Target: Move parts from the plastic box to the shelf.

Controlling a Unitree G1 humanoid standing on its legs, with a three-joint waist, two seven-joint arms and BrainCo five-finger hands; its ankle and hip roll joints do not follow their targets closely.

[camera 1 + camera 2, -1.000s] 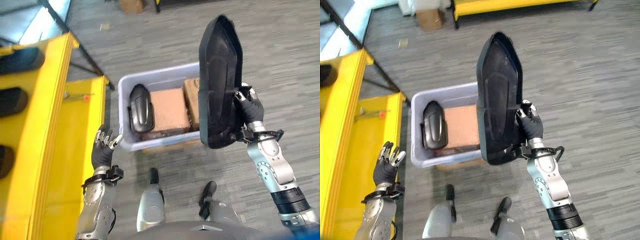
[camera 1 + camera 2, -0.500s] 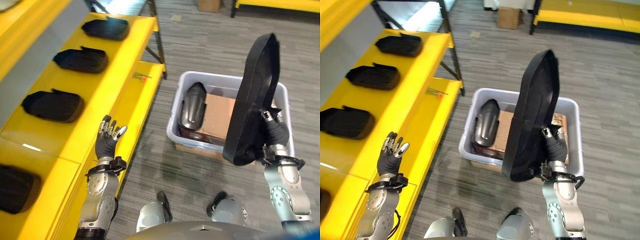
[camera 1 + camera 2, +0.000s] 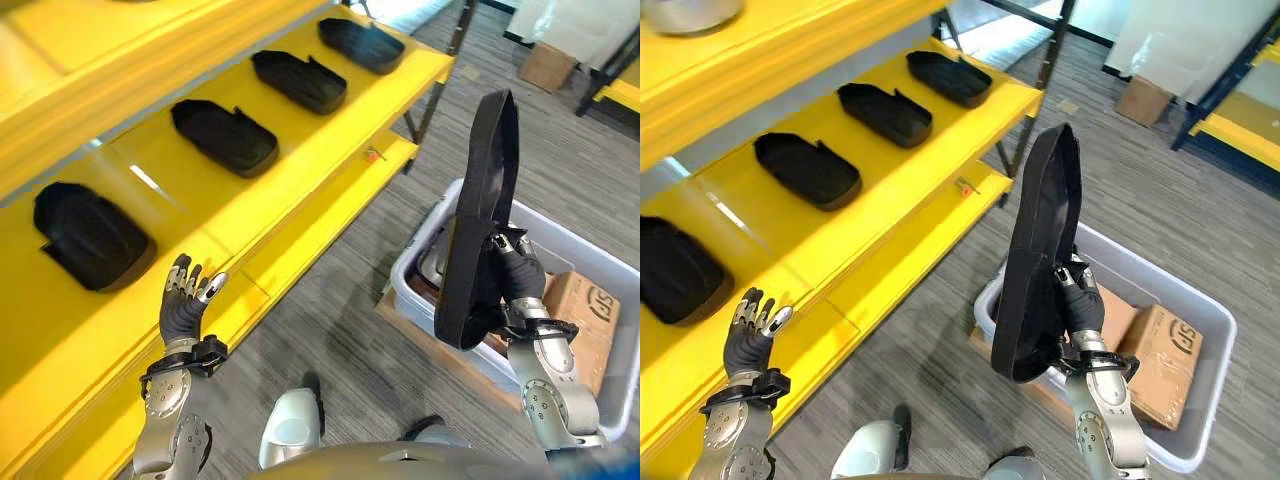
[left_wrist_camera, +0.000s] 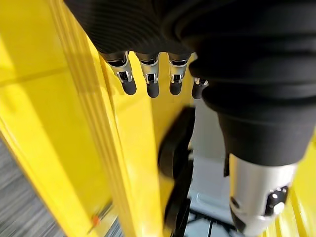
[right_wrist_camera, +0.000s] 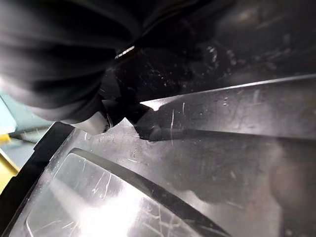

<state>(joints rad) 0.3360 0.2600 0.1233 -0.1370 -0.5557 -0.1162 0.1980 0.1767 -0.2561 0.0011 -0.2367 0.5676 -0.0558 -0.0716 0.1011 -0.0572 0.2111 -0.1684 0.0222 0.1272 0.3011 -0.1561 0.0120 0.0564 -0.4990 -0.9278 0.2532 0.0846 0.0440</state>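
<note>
My right hand [image 3: 518, 282] is shut on a large black plastic part [image 3: 480, 215], held upright and edge-on above the near rim of the grey plastic box [image 3: 590, 265]. The same part [image 5: 197, 163] shows glossy and close in the right wrist view. Several black parts [image 3: 224, 136] lie in a row on the yellow shelf [image 3: 180, 190] to the left. My left hand [image 3: 184, 303] is raised with its fingers [image 4: 148, 79] straight, holding nothing, in front of the shelf edge.
The box holds a cardboard carton [image 3: 585, 305] and another dark part [image 3: 437, 272] behind the held one. A lower yellow shelf board [image 3: 330, 215] juts toward the box. A black shelf post [image 3: 437, 60] stands at the far end. Cardboard box [image 3: 548, 65] on the far floor.
The camera has swung left, bringing more of the shelf into view. The held part has turned more edge-on. My left hand stays raised and open.
</note>
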